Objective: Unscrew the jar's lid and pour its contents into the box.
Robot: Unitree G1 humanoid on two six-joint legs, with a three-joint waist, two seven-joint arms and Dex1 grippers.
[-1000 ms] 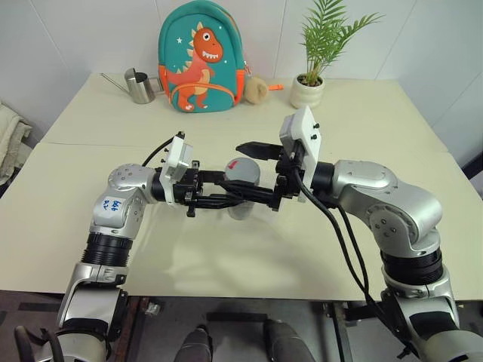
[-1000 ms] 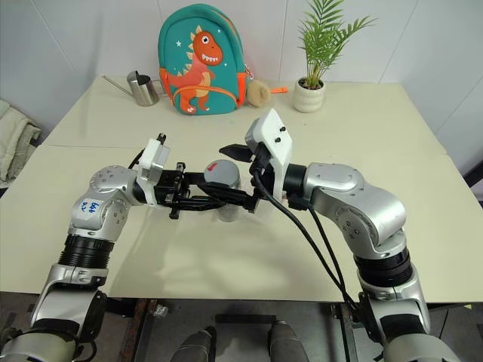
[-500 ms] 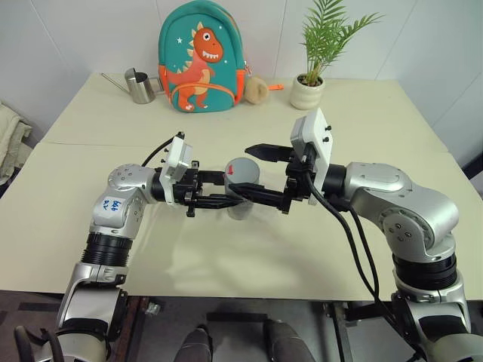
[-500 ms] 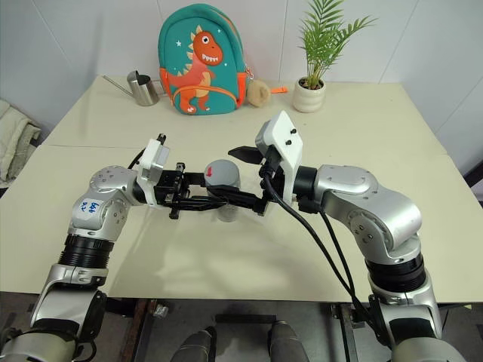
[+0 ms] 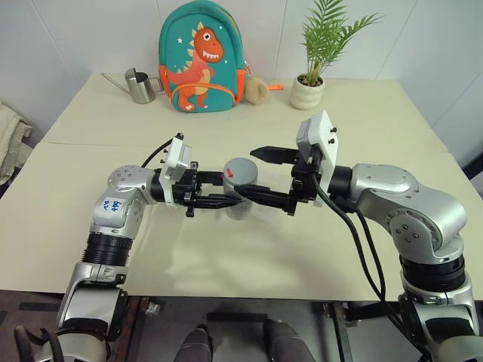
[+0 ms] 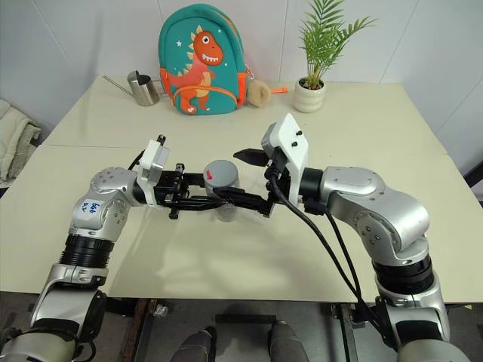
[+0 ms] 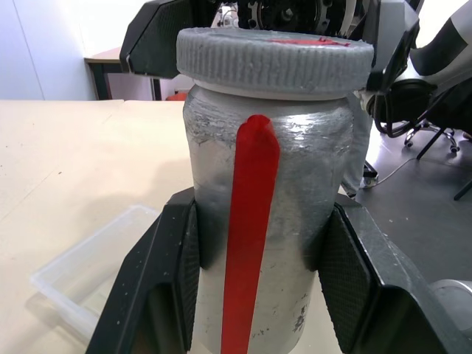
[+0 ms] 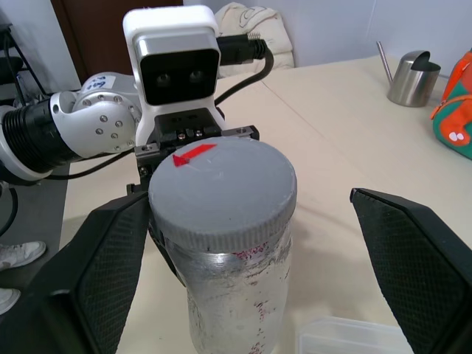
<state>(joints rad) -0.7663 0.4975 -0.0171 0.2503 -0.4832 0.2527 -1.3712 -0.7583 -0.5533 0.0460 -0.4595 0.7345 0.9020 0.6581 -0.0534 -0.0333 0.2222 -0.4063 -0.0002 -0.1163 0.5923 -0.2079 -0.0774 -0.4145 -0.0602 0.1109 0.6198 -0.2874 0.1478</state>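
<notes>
blue sticker on my left upper arm (image 5: 112, 205): handwritten digits and marks, looks like "646" maybe, can't really make it out
lid (image 8: 221, 188): no words, just a red arrow-shaped mark on top
jar (image 7: 265, 243): a plain red stripe down the side, and some faint reddish print showing through the wall, not readable
backpack (image 5: 201, 56): cartoon dinosaur and little stars, no lettering I can read

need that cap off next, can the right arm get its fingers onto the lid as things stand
Probably yes. The right gripper is open, its fingers either side of the lid not yet gripping it. The left gripper holds the jar upright.
</notes>
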